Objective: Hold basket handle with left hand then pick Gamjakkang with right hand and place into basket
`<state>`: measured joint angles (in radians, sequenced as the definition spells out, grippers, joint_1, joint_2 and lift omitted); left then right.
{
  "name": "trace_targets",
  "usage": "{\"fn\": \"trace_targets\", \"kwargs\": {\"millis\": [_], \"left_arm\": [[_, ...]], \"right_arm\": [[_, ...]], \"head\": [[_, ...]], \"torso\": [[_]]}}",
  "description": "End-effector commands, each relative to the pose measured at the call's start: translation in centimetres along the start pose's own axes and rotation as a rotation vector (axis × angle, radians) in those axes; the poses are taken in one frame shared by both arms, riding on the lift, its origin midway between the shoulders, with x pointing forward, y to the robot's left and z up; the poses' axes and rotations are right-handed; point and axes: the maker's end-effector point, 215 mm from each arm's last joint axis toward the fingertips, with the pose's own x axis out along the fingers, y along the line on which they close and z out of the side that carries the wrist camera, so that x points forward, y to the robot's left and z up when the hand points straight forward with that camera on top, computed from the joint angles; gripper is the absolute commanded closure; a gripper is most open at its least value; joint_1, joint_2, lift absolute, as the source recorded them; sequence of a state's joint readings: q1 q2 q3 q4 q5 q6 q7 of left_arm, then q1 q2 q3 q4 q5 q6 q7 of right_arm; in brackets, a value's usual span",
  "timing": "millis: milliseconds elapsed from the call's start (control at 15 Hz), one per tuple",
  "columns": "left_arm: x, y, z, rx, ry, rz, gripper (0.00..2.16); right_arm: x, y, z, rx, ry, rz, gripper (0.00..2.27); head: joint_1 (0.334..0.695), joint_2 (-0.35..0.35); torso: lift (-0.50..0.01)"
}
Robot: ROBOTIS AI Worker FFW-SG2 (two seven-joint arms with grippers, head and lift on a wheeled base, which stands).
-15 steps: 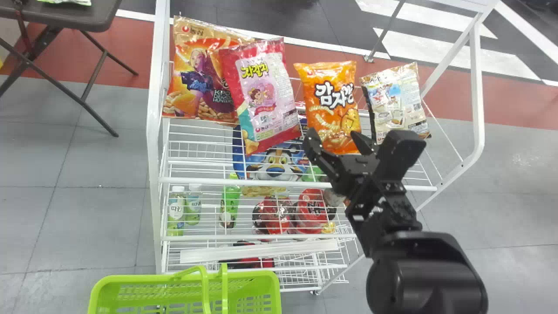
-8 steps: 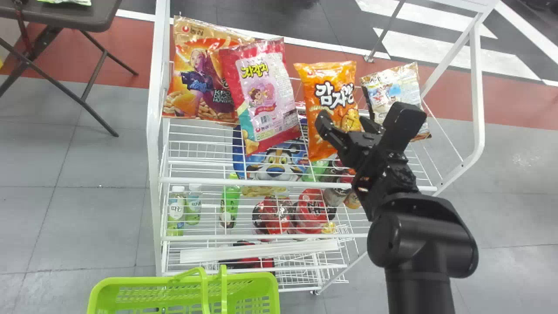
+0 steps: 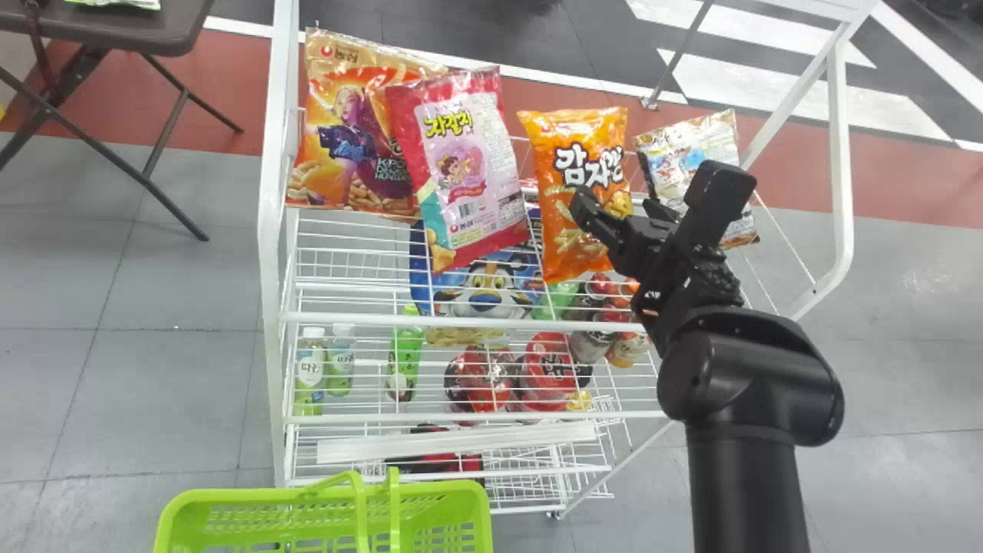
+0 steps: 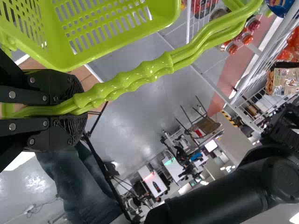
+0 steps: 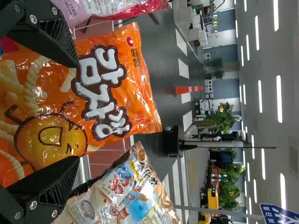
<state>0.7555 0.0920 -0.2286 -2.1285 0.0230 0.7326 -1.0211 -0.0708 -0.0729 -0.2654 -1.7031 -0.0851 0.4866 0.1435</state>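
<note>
Dark table [image 3: 115,27] far left, back of the scene. Basket [image 3: 230,498] low at the front, green; its paired handles [image 4: 145,72] run into the left gripper [image 4: 77,111], fingers closed on them in the left wrist view. White rack [image 3: 270,230] next, wire shelves. Tan bag [image 3: 353,138] at the rack's upper left, pink bag [image 3: 461,169] overlapping its right edge, blue bag [image 3: 488,284] lower, behind the wires. Down among the wires, left to right: clear bottles [image 3: 310,369], green bottle [image 3: 405,357], red tubs [image 3: 549,369], small bottles [image 3: 595,342]. Gamjakkang [image 3: 568,153], orange, is up on the rack between pink bag and beige bag [image 3: 668,157], front showing, top tilted a bit left. Right gripper [image 3: 618,206] is at its lower right part, arm coming up from the bottom edge. In the right wrist view the right gripper [image 5: 74,112] has its fingers wide apart, Gamjakkang spanning the gap; can't tell if either finger touches it. Beige bag rightmost, partly behind the right gripper.
</note>
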Motion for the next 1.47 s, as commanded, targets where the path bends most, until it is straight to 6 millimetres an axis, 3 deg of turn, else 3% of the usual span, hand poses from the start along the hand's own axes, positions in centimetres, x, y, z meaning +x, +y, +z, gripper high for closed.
{"fn": "trace_targets", "kwargs": {"millis": [0, 200, 533, 667, 800, 867, 933, 1000, 1200, 1400], "left_arm": [[0.0, 0.0, 0.1, 0.001, -0.001, 0.0, 2.14], [-0.1, 0.1, 0.0, -0.002, 0.001, 0.003, 2.14], [-0.1, 0.2, -0.2, -0.013, 0.012, 0.002, 2.14], [0.0, 0.3, -0.2, -0.015, 0.013, 0.004, 2.14], [0.0, 0.4, -0.2, -0.016, 0.011, 0.005, 2.14], [0.0, 0.5, -0.3, -0.019, 0.011, 0.005, 2.14], [0.1, 0.6, -0.3, -0.02, 0.011, 0.007, 2.14], [0.1, 0.6, -0.3, -0.022, 0.01, 0.008, 2.14], [0.1, 0.6, -0.3, -0.023, 0.008, 0.007, 2.14], [0.2, 0.3, -0.3, -0.02, 0.007, 0.005, 2.14]], "right_arm": [[1.4, -0.4, -0.2, -0.006, 0.025, -0.002, 0.11], [3.0, -0.4, -0.4, -0.016, 0.049, 0.021, 0.12], [4.6, 1.8, -1.5, -0.01, 0.118, 0.103, 0.13], [5.0, 2.5, -2.4, -0.007, 0.15, 0.142, 0.27], [5.3, 2.8, -3.2, -0.016, 0.17, 0.161, 0.64], [5.4, 2.9, -3.0, -0.026, 0.162, 0.162, 1.04], [5.4, 3.0, -2.8, -0.034, 0.142, 0.154, 1.84], [5.4, 2.7, -2.1, -0.058, 0.101, 0.134, 2.25], [3.4, 2.4, 0.1, -0.119, -0.025, 0.099, 2.25], [1.4, 1.2, 0.8, -0.129, -0.088, 0.039, 2.25]], "head": [[0.695, -0.35], [0.695, -0.35], [0.695, -0.35], [0.695, -0.35], [0.695, -0.35], [0.695, -0.35], [0.695, -0.35], [0.695, -0.35], [0.695, -0.35], [0.695, -0.35]], "torso": [[-0.019], [-0.019], [-0.019], [-0.019], [-0.019], [-0.019], [-0.019], [-0.019], [-0.019], [-0.019]]}}
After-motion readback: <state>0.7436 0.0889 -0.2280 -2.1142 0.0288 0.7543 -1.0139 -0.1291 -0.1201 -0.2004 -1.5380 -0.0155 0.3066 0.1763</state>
